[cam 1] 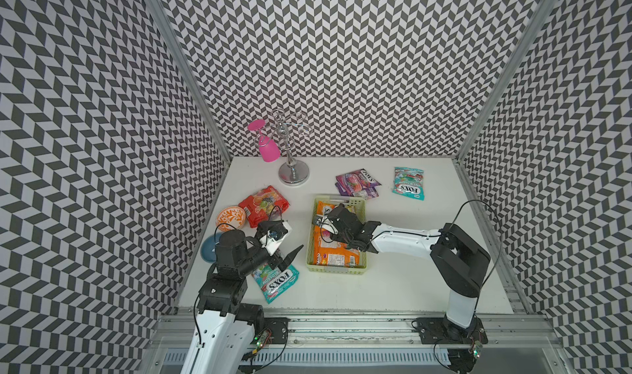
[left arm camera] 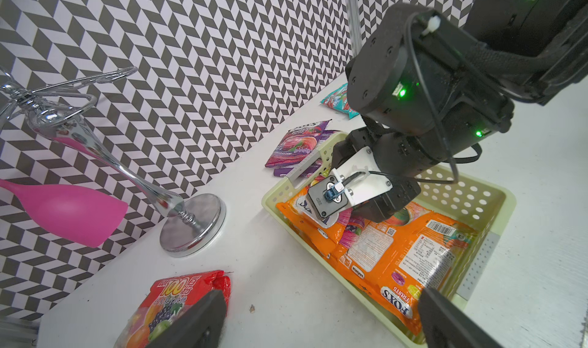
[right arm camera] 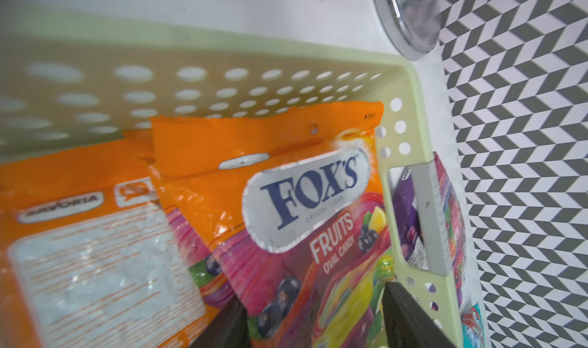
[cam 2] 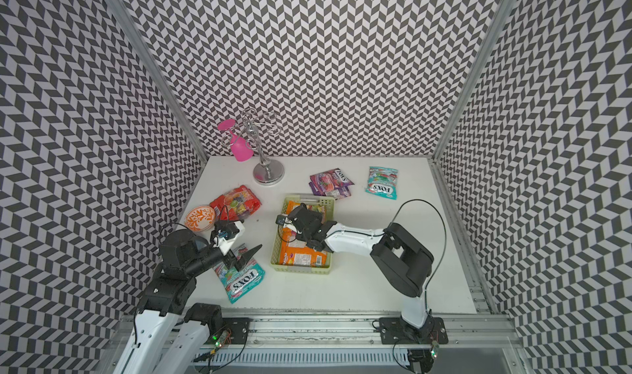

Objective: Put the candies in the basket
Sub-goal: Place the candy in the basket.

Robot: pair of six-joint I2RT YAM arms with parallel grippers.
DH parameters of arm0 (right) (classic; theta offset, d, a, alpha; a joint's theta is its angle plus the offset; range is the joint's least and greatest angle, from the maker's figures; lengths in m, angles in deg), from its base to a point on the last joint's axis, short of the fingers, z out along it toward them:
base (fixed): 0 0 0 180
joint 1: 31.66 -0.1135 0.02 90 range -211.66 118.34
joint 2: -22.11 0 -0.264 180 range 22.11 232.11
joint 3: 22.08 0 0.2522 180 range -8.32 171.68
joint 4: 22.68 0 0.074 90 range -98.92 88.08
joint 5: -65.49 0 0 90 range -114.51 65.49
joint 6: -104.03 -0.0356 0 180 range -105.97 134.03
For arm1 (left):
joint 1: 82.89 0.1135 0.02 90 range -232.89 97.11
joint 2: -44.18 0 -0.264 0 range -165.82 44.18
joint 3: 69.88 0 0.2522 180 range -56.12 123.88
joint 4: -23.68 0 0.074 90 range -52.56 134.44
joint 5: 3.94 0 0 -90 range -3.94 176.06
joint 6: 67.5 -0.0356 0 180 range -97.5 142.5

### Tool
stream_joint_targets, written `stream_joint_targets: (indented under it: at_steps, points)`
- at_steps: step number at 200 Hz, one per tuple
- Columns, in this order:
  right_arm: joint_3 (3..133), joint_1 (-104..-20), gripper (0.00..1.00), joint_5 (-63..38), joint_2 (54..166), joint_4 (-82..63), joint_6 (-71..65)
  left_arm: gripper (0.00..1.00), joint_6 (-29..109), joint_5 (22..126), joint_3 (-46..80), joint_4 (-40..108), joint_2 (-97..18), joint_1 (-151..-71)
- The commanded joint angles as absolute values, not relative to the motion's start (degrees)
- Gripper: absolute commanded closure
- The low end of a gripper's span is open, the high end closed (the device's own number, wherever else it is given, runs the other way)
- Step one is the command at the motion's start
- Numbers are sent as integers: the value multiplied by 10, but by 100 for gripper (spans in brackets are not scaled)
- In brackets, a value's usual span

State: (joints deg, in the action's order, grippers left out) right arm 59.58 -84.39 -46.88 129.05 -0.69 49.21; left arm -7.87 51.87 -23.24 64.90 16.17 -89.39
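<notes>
Nearest: L gripper (cam 1: 285,256) hangs w/ jaws at full spread high above the table by the near teal bag (cam 1: 277,281). That bag lies flat on the table (cam 1: 410,287), outside the basket. Next back, the basket (cam 1: 337,269) holds two orange bags (cam 1: 333,252). R gripper (right arm camera: 318,324) sits low inside it, jaws apart astride the upper one. Can't tell from the wrist view whether they bite it or stand clear. Left of the basket: red bag (cam 1: 263,205), beside the patterned bowl (cam 1: 231,218). Far side: purple bags (cam 1: 357,182) just behind the basket's far wall, far teal bag (cam 1: 408,182) well apart. So prob. the step in hand is settling or letting go of an orange bag; both teals, red & purple aren't in yet. Next move, imo: R arm lifts clear of the basket, then L drops onto the near teal bag, pinches an edge (flat, glossy, likely slippery) & carries it over the low wall.
</notes>
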Motion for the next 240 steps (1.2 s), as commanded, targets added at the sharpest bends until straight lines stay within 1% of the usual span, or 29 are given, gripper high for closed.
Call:
stream_joint_targets:
  at_steps: [1,30,40,52,66,90,103,140,185,213,240]
  points:
    - [611,-847,31,-425,1269,32,471,1,-76,519,-231,641,167,-893]
    - [635,-846,30,-361,1236,107,449,1,-76,514,-233,639,167,-897]
    - [643,-841,32,-338,1225,119,440,1,-76,517,-232,640,167,-894]
    - [651,-833,35,-321,1215,113,418,1,-75,519,-232,640,167,-894]
    - [656,-822,43,-314,1217,94,405,1,-76,515,-234,638,167,-897]
    - [671,-806,61,-352,1254,69,385,1,-76,516,-231,642,167,-893]
    - [688,-794,66,-367,1282,63,365,1,-76,517,-230,642,167,-893]
    - [719,-772,68,-402,1346,40,331,1,-77,516,-231,641,167,-893]
    - [715,-773,69,-385,1386,38,320,1,-76,516,-231,640,167,-893]
    - [737,-772,68,-405,1359,62,326,1,-76,515,-234,638,167,-897]
    - [758,-762,65,-386,1305,80,308,1,-76,518,-231,640,167,-892]
